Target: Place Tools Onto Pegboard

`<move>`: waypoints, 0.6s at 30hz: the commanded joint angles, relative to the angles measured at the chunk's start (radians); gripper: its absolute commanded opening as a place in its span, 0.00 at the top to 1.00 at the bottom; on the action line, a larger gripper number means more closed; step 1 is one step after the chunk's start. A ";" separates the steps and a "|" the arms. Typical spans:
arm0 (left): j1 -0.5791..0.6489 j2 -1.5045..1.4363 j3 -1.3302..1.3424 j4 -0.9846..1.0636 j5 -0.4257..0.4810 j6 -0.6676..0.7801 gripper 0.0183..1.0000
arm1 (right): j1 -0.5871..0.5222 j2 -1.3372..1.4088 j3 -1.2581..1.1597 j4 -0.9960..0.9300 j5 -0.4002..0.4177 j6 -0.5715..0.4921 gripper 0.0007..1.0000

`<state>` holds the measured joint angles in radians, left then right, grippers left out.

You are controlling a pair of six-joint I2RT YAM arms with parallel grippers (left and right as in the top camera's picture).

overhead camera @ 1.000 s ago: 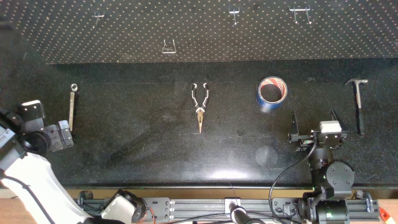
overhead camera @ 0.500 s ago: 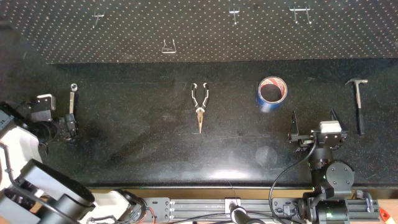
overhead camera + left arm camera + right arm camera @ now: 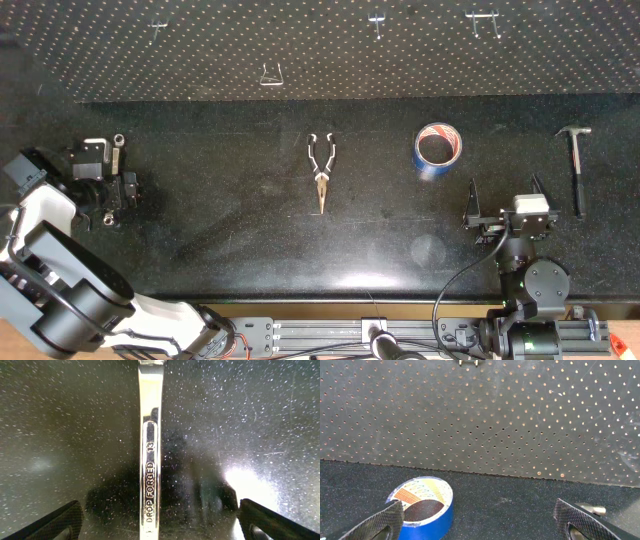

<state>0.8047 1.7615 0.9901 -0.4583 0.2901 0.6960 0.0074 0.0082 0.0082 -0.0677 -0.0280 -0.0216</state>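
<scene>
A big black pegboard (image 3: 320, 50) full of tiny holes stands at the back, past the pliers (image 3: 321, 170). The pliers lie in the middle of a dark, speckled table (image 3: 240, 230). Their handles point to the pegboard and their sharp nose points to the arms.

The left arm is far to the left of the pliers. Its left gripper (image 3: 108, 190) sits low over the wrench (image 3: 118, 143). Up close, the jaws are spread wide. One finger is on each side of the shiny wrench bar (image 3: 151, 460). The fingers (image 3: 60, 520) are not touching the bar, so it has hold of nothing.

The right arm is to the right of the pliers, nearer the front edge. Its right gripper (image 3: 504, 200) points toward the pegboard. Its jaws are wide apart too, with nothing between them.

The hammer (image 3: 575, 170) lies flat, far to the right of the pliers. Its head is at the pegboard end.

The wrench lies flat, far to the left of the pliers. Its ring end is at the pegboard end.

A blue tape roll (image 3: 437, 148) sits between the pliers and the hammer, closer to the pliers.

A few small metal hooks (image 3: 376, 20) stick out of the pegboard, up behind the pliers. No tool hangs on them.
</scene>
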 commanded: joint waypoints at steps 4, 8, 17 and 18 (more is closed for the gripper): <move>0.000 0.031 0.008 0.002 0.017 -0.010 0.15 | -0.002 -0.007 -0.004 -0.003 -0.006 -0.010 0.03; 0.000 0.031 0.008 -0.016 0.017 -0.011 0.77 | -0.002 -0.007 -0.004 -0.003 -0.006 -0.010 0.03; 0.000 0.031 0.008 -0.024 0.017 -0.011 0.90 | -0.002 -0.007 -0.004 -0.003 -0.006 -0.010 0.03; 0.000 0.031 0.008 -0.024 0.017 -0.011 0.90 | -0.002 -0.007 -0.004 -0.003 -0.006 -0.010 0.03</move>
<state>0.8040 1.7664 0.9913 -0.4736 0.3008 0.6842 0.0074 0.0082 0.0082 -0.0677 -0.0280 -0.0216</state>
